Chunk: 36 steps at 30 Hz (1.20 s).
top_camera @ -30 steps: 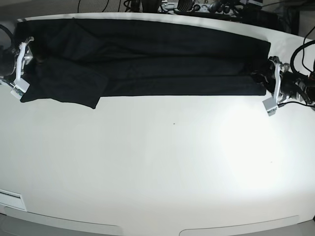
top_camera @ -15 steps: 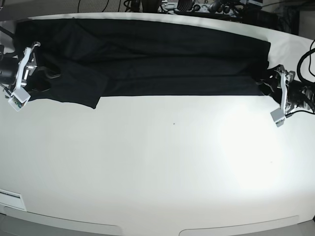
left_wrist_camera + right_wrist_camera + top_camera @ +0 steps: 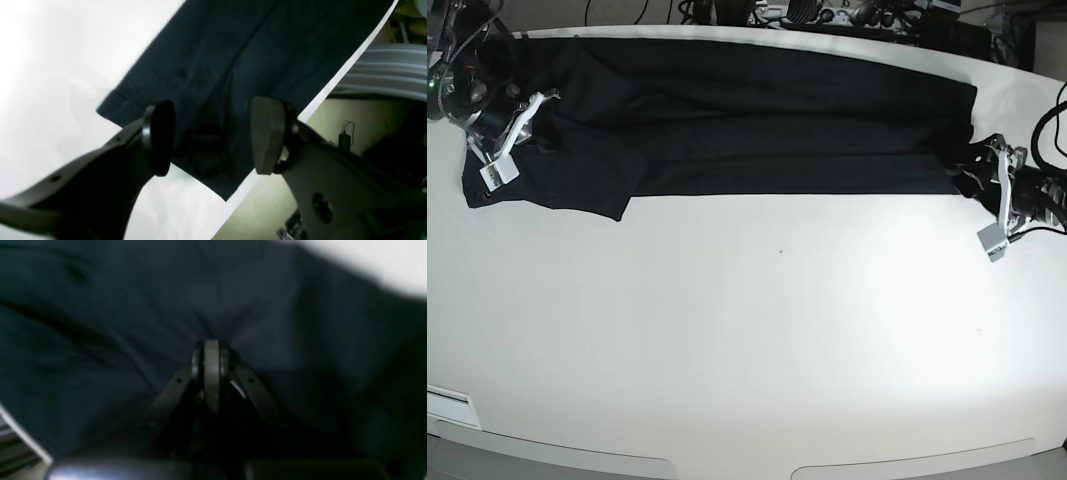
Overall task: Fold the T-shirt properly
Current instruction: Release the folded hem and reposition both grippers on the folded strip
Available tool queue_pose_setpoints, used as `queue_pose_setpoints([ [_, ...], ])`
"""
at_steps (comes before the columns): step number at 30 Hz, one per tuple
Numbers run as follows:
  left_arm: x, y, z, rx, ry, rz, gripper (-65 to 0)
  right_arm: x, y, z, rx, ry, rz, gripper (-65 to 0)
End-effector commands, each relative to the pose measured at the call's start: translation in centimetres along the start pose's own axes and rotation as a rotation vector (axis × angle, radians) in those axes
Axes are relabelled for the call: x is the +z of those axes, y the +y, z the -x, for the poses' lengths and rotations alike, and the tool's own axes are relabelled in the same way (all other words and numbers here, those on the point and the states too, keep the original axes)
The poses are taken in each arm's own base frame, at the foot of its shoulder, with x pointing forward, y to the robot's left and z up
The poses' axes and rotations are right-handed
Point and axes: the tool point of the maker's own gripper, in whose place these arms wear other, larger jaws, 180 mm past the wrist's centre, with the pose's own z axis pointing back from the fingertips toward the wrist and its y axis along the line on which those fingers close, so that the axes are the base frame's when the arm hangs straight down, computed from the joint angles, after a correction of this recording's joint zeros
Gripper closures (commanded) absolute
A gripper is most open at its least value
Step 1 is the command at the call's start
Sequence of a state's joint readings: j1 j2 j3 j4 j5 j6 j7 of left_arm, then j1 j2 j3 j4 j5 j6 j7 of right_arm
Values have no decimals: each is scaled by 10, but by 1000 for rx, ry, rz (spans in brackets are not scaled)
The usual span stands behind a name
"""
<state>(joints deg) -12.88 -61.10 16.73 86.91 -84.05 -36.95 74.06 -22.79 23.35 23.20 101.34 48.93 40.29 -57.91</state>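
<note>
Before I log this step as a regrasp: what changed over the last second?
The right tool moved from the table's left edge inward and down over the T-shirt, and its pads are now closed, apparently pinching cloth. The left tool backed slightly off the shirt's right end and hangs open. The shirt itself stayed spread along the far edge of the table, its outline barely changed.
</note>
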Motion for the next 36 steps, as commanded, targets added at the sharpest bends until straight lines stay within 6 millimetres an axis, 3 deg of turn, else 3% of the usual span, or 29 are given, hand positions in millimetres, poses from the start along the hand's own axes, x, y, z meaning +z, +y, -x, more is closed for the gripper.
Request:
queue_pose_setpoints([
  [1,21,7,-15,-25,-54,-40,-377,-1,-9,3,9,18,23,0],
  [4,36,13,-31,-32,-127,-79,-377,-12,-13,23,-17,74,24,0],
  [8,55,25,-48,29,-231,-133,-377,-12,-18,27,-15,88,48,0],
  [14,50,35,-38,136,-292,-143,-377,-3,-61,38,-220,118,311,0],
  [18,44,38,-23,201,-308,-129,-377,7,-81,43,-256,140,445,0],
  [22,37,39,-3,257,-287,-118,-377,25,-97,28,-233,110,598,0],
  [26,25,34,6,316,-317,-90,-377,49,-98,-9,-169,21,715,0],
  [31,6,28,12,376,-378,-57,-378,71,-81,-47,-77,-60,760,-306],
  [36,-31,15,10,439,-412,-3,-378,66,-69,-40,-52,-39,704,-325],
])
